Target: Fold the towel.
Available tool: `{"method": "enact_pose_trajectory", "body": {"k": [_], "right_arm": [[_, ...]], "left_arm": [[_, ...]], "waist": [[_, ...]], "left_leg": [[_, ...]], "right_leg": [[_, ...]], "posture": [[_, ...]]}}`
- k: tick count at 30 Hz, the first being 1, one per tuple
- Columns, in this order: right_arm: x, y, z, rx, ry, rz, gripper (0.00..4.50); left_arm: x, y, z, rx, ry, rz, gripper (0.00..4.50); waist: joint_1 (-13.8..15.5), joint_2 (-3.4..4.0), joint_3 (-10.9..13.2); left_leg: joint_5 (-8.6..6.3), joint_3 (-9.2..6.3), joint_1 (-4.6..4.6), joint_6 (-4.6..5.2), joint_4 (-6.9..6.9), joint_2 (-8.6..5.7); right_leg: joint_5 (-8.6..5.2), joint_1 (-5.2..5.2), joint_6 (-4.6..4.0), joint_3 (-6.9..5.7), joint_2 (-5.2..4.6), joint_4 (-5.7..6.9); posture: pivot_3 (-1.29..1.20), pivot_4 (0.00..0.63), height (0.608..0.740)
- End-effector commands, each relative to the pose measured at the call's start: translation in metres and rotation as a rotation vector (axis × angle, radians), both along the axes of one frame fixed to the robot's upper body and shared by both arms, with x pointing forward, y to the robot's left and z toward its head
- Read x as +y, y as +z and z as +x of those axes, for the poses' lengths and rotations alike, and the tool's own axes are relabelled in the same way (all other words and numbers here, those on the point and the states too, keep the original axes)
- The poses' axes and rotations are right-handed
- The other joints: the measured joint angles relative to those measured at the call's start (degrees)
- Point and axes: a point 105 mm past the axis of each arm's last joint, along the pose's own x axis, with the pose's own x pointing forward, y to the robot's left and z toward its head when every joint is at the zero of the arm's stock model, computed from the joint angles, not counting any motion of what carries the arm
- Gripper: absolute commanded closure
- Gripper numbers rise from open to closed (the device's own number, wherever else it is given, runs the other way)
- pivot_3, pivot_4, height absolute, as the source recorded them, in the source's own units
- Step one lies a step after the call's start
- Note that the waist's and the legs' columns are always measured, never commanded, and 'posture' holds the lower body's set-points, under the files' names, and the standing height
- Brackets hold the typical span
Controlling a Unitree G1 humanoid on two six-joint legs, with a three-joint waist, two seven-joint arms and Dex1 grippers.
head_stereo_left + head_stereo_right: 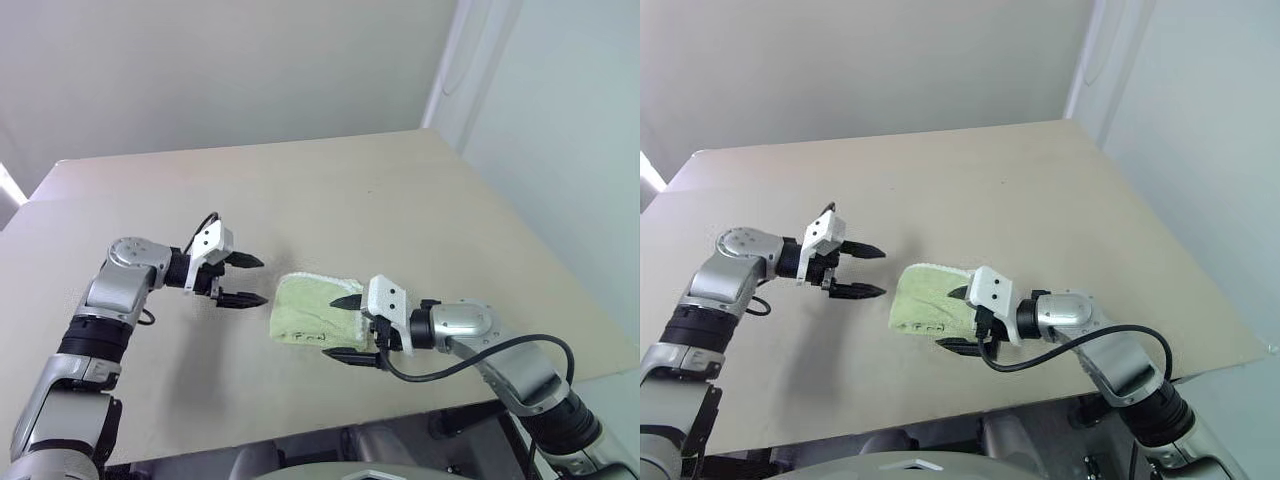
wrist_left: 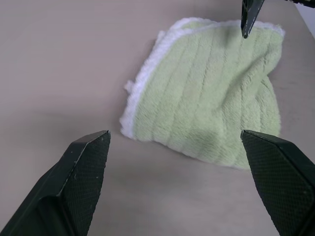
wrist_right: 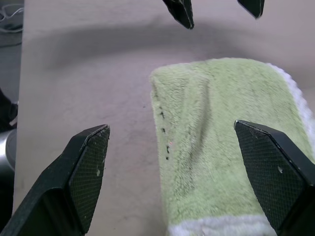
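Note:
The towel (image 1: 308, 311) lies folded into a small light yellow-green pad on the tan table (image 1: 300, 190), its white edging along the far side and dark marks near the front fold. My left gripper (image 1: 243, 280) hovers just left of it, open and empty, fingers pointing toward the cloth. My right gripper (image 1: 347, 327) hangs open over the towel's right end, one fingertip above the cloth and one past its near edge, holding nothing. The ribbed towel (image 2: 211, 103) with the right fingertip (image 2: 247, 17) above it shows in the left wrist view, and the towel (image 3: 221, 147) again in the right wrist view.
The table's front edge (image 1: 330, 435) runs close below the right arm, and its right edge (image 1: 560, 270) slants off beside a pale wall. A black cable (image 1: 480, 355) loops from the right wrist. Bare tabletop stretches behind the towel.

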Motion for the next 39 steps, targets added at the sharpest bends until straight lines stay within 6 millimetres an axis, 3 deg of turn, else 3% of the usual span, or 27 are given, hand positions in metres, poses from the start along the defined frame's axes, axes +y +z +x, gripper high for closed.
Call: {"method": "enact_pose_trajectory", "body": {"k": [1, 13, 21, 33, 34, 39], "right_arm": [[0.001, 0.002, 0.001, -0.061, 0.058, -0.036, 0.25], [-0.006, -0.042, 0.011, -0.152, 0.048, -0.249, 0.25], [-0.014, -0.053, 0.027, -0.236, -0.029, -0.325, 0.25], [-0.018, -0.054, 0.034, -0.243, -0.041, -0.364, 4.25], [-0.018, -0.052, 0.035, -0.246, -0.046, -0.362, 4.48], [-0.011, -0.023, 0.037, -0.201, -0.083, -0.213, 4.48]], "left_arm": [[-0.001, 0.013, -0.006, -0.054, -0.018, 0.010, 0.02], [-0.006, 0.014, -0.009, -0.057, -0.024, 0.036, 0.02], [-0.010, 0.014, -0.003, -0.069, -0.025, 0.049, 0.02], [-0.014, 0.015, 0.003, -0.085, -0.021, 0.051, 0.00], [-0.014, 0.015, 0.004, -0.086, -0.020, 0.051, 0.00], [-0.014, 0.015, 0.005, -0.086, -0.013, 0.050, 0.00]], "waist": [[0.0, 0.00, 0.0], [0.0, 0.01, 0.0], [-0.2, -0.04, 0.0], [-0.1, -0.04, 0.0], [-0.1, -0.04, 0.0], [-0.1, -0.03, 0.0]], "left_leg": [[0.00, 0.01, 0.00, 0.00, 0.01, 0.00], [0.00, 0.03, -0.01, 0.00, -0.01, -0.01], [0.00, 0.03, 0.09, 0.00, -0.01, 0.00], [0.15, 0.00, 0.47, -0.25, 0.01, -0.01], [0.15, 0.01, 0.46, -0.25, -0.01, -0.02], [0.15, -0.01, 0.10, -0.25, -0.03, -0.02]], "right_leg": [[0.00, 0.01, 0.00, 0.01, 0.00, 0.00], [0.00, 0.00, -0.01, 0.02, 0.00, -0.01], [0.00, 0.26, -0.02, 0.02, 0.02, 0.02], [0.01, 0.36, -0.01, 0.05, 0.03, 0.04], [0.01, 0.36, -0.01, 0.06, 0.02, 0.04], [0.02, 0.34, -0.02, 0.06, 0.02, 0.02]], "posture": [[0.00, 0.000, 0.712], [0.00, 0.000, 0.712], [0.00, 0.000, 0.712], [0.00, 0.000, 0.712], [0.00, 0.000, 0.712], [0.00, 0.000, 0.712]]}}
